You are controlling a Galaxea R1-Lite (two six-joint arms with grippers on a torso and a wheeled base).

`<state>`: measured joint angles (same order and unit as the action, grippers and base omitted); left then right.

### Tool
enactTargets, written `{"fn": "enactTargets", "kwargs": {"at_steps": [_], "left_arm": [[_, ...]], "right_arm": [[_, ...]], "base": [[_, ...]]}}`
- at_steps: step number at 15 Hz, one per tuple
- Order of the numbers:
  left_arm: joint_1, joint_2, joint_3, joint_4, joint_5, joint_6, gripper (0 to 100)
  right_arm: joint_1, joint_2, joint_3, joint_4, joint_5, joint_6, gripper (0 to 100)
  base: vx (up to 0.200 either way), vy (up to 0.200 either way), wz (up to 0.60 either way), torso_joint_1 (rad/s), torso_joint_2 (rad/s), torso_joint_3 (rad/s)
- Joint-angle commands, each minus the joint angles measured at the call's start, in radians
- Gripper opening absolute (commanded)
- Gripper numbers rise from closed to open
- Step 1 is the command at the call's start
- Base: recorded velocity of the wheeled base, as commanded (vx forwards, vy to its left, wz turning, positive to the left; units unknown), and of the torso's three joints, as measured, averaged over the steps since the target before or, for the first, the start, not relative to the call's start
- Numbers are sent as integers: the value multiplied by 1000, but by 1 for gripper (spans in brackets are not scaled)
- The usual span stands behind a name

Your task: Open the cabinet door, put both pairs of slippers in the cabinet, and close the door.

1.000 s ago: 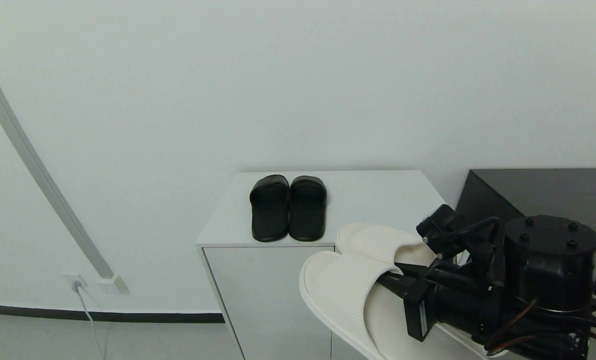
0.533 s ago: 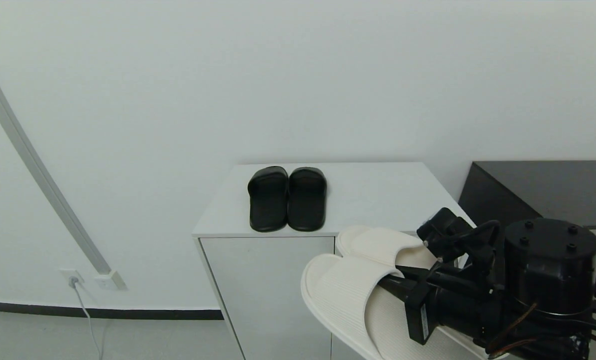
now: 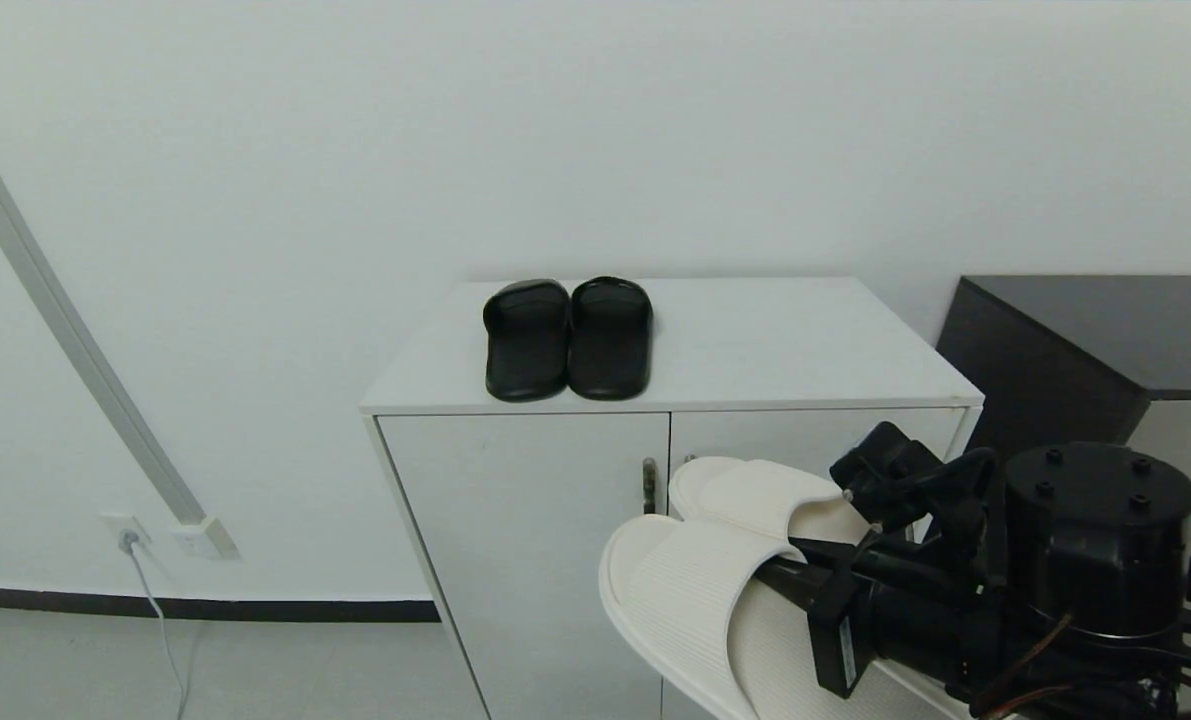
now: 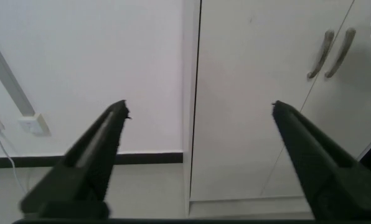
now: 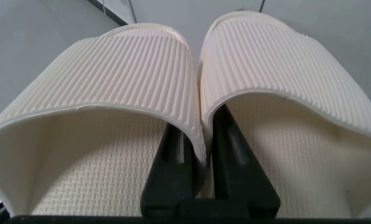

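Observation:
A white two-door cabinet (image 3: 515,520) stands against the wall with both doors shut; its two handles (image 4: 332,53) meet at the middle. A pair of black slippers (image 3: 568,338) lies on its top, toward the left. My right gripper (image 5: 201,149) is shut on a pair of white ribbed slippers (image 3: 695,590), pinching their two inner edges together, held in the air in front of the right door, below the cabinet top. My left gripper (image 4: 198,109) is open and empty, low in front of the cabinet's left front corner.
A dark cabinet (image 3: 1095,350) stands to the right of the white one. On the left wall a grey cable duct (image 3: 65,330) runs down to a socket (image 3: 120,530) with a cord near the floor. Bare floor lies left of the cabinet.
The head view has shifted, so the cabinet sits higher in the picture and its doors and handle now show. The right gripper still holds the white slippers at the same place in the picture.

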<state>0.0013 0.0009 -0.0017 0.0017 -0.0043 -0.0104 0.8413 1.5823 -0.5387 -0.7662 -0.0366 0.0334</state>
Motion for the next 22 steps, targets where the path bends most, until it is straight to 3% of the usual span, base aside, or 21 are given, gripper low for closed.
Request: {"fn": "enactTargets", "kwargs": {"at_steps": [1, 12, 19, 22], "left_arm": [[0, 1, 0, 0, 0, 0, 100], [0, 1, 0, 0, 0, 1, 100], [0, 1, 0, 0, 0, 4, 100], [0, 1, 0, 1, -2, 6, 100]], "right_arm": [[1, 2, 0, -1, 0, 0, 0], [5, 5, 8, -1, 1, -1, 0], [9, 15, 14, -2, 1, 0, 0], [9, 13, 20, -4, 1, -1, 0]], "base": [[0, 0, 0, -203, 515, 320], [0, 0, 0, -157, 483, 323], [0, 0, 0, -69, 448, 376], [0, 0, 0, 2, 90, 84]]}}
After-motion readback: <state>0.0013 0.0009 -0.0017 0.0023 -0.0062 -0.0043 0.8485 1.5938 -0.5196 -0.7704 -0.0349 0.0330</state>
